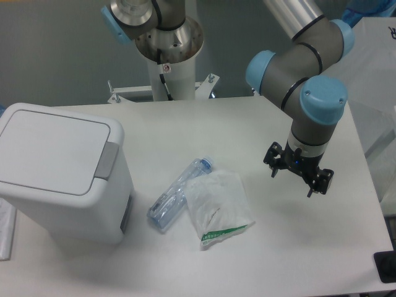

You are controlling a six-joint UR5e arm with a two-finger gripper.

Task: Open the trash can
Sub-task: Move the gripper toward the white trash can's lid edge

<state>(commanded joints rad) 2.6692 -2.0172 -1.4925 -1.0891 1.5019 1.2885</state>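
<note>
The trash can (59,173) stands at the table's left: a big white boxy bin, its flat lid down, with a grey tab (107,159) on the lid's right edge. My gripper (291,184) hangs over the right side of the table, far from the bin, its two dark fingers spread apart with nothing between them.
A clear plastic bottle (177,193) with a blue cap lies mid-table beside a crumpled white packet (216,207) with green print. The arm's pedestal (168,59) rises at the back. A dark object (385,267) sits at the lower right table edge.
</note>
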